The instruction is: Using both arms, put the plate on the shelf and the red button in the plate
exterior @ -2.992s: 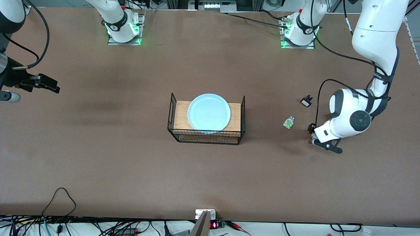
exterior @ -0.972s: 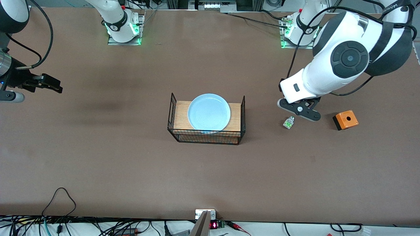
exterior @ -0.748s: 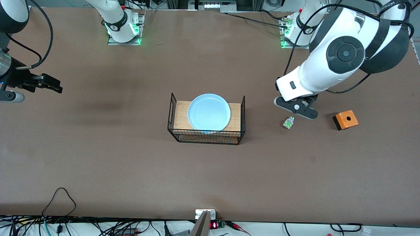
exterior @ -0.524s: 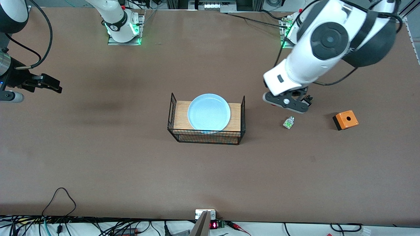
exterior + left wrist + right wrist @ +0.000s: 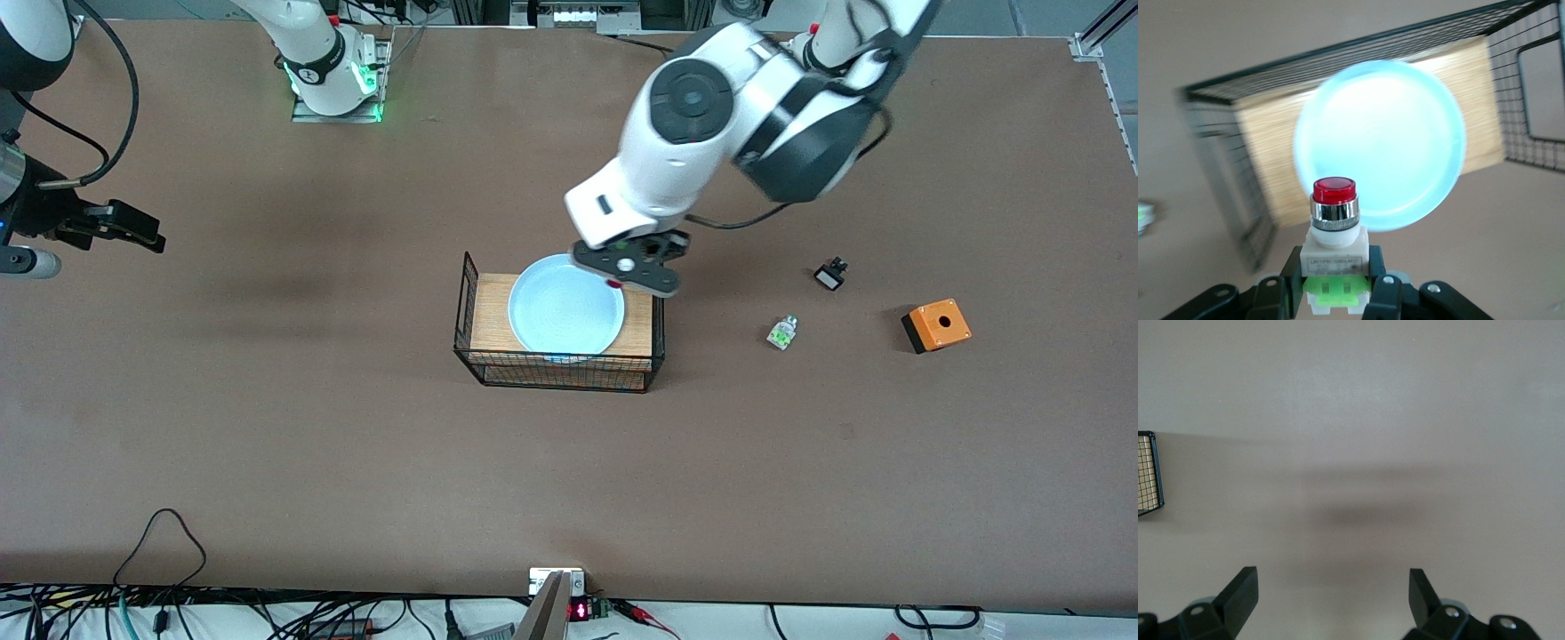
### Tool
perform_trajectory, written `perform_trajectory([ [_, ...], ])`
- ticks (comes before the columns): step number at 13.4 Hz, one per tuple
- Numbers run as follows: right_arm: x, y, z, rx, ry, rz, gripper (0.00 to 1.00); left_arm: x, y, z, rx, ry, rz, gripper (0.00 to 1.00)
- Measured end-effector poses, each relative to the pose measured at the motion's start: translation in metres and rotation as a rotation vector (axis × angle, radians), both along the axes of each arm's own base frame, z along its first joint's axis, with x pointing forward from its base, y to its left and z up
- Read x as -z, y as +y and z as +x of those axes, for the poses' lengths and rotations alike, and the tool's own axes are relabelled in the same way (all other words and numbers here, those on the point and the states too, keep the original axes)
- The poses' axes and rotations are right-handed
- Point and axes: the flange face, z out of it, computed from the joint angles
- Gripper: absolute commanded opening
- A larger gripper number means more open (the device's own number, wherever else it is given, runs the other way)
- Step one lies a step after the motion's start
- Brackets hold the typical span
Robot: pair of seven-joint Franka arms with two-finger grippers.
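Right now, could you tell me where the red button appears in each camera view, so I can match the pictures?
Front view: the red button peeks out under the left gripper, over the plate's rim.
Left wrist view: red button centred low, clamped between the fingers, red cap toward the plate.
Right wrist view: not in it; the right gripper waits open over bare table.
Shared landmark: the wire basket.

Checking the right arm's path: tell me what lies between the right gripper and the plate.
Front view: only bare table, then the wire rack's end wall, between the waiting right gripper and the plate.
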Motion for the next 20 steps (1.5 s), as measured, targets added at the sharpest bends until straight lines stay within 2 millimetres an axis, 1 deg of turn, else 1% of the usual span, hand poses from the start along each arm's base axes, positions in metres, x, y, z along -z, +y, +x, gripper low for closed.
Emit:
perform_trajectory([
  [2, 0.0, -0.001, 0.0, 0.002, 0.001, 0.0, 1.0, 0.036, -0.018, 0.002, 0.009, -0.019, 0.012, 0.08],
  [3, 0.001, -0.001, 0.0, 0.002, 0.001, 0.0, 1.0, 0.053, -0.024, 0.004, 0.012, -0.026, 0.02, 0.08],
  [4, 0.001, -0.001, 0.0, 0.002, 0.002, 0.0, 1.0, 0.068, -0.028, 0.005, 0.015, -0.024, 0.025, 0.1],
  [5, 0.001, -0.001, 0.0, 0.002, 0.003, 0.0, 1.0, 0.08, -0.03, 0.006, 0.017, -0.016, 0.027, 0.12],
  [6, 0.002, -0.001, 0.001, 0.002, 0.004, -0.001, 1.0, 0.088, -0.032, 0.006, 0.018, -0.009, 0.029, 0.13],
  [7, 0.002, -0.001, 0.001, 0.003, 0.005, -0.001, 1.0, 0.094, -0.033, 0.007, 0.019, -0.005, 0.031, 0.3],
  [8, 0.003, -0.001, 0.001, 0.003, 0.005, -0.001, 1.0, 0.097, -0.033, 0.007, 0.02, -0.007, 0.029, 0.71],
  [9, 0.003, -0.001, 0.001, 0.003, 0.005, -0.001, 1.0, 0.096, -0.034, 0.008, 0.019, -0.01, 0.027, 1.0],
  [10, 0.003, -0.001, 0.001, 0.003, 0.005, -0.001, 1.0, 0.095, -0.033, 0.009, 0.017, -0.014, 0.025, 1.0],
  [12, 0.003, -0.001, 0.001, 0.003, 0.006, -0.001, 1.0, 0.085, -0.032, 0.014, 0.01, -0.03, 0.013, 1.0],
  [13, 0.003, -0.001, 0.001, 0.003, 0.006, -0.001, 1.0, 0.076, -0.032, 0.016, 0.006, -0.044, 0.004, 1.0],
  [14, 0.003, -0.001, 0.001, 0.003, 0.006, -0.001, 1.0, 0.062, -0.028, 0.018, -0.001, -0.056, 0.001, 1.0],
  [15, 0.003, -0.001, 0.001, 0.003, 0.007, -0.001, 1.0, 0.045, -0.02, 0.02, -0.01, -0.061, 0.011, 1.0],
  [16, 0.004, -0.001, 0.001, 0.003, 0.009, -0.001, 1.0, 0.024, -0.007, 0.022, -0.025, -0.06, 0.031, 1.0],
  [17, 0.004, -0.001, 0.001, 0.003, 0.01, -0.001, 1.0, -0.001, 0.014, 0.025, -0.049, -0.058, 0.057, 1.0],
  [18, 0.004, -0.002, 0.001, 0.003, 0.011, -0.001, 1.0, -0.027, 0.043, 0.03, -0.085, -0.05, 0.089, 1.0],
  [19, 0.004, -0.002, 0.001, 0.004, 0.011, -0.001, 1.0, -0.05, 0.078, 0.036, -0.129, -0.038, 0.121, 1.0],
  [20, 0.004, -0.002, 0.001, 0.004, 0.012, -0.001, 1.0, -0.07, 0.112, 0.041, -0.169, -0.027, 0.147, 1.0],
])
